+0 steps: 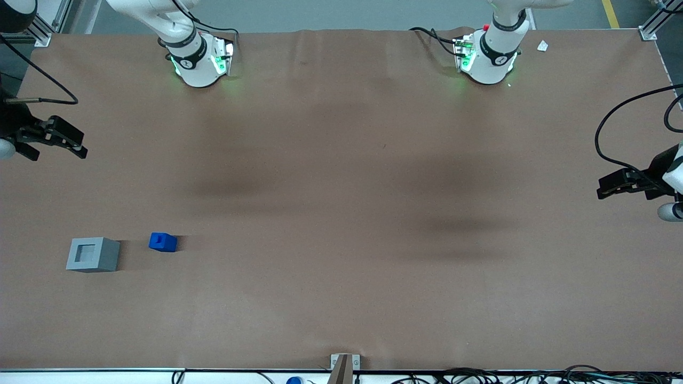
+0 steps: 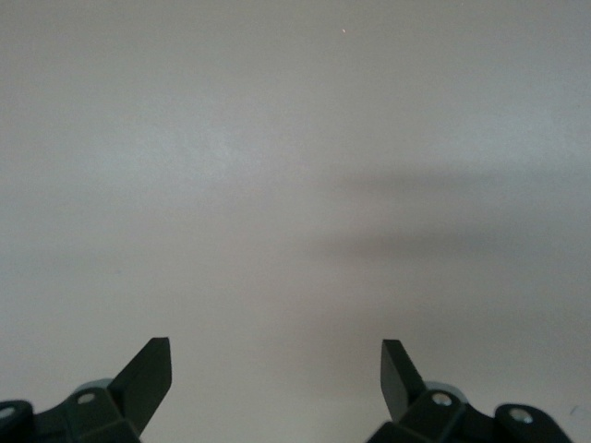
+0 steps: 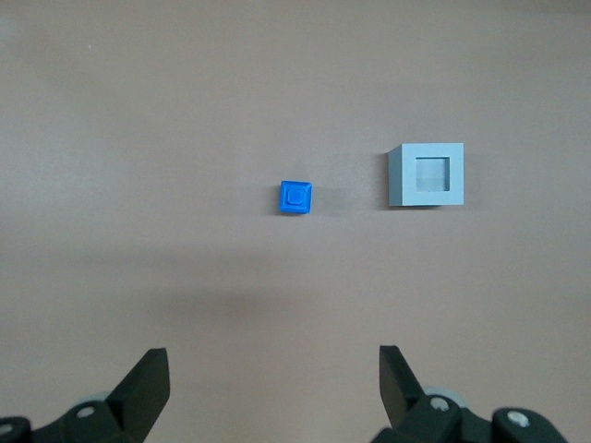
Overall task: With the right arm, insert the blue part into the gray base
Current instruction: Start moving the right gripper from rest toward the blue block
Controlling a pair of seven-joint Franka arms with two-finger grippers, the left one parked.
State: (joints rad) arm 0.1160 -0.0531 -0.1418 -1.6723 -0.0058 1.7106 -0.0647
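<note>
Nearest the camera, the gray base (image 1: 92,254) sits on the worktop (image 1: 341,298) with its hole empty, the blue part (image 1: 163,241) just beside it, untouched, the gripper (image 1: 58,140) well apart, jaws spread, nothing done yet.

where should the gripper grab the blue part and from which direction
Probably from straight above, closing on two opposite flat side walls of the blue part. It sits upright on the table, stepped top up, apart from the gray base, so its sides are free. Grip the wider lower body, not the small raised step. The open gripper hangs high above both.
</note>
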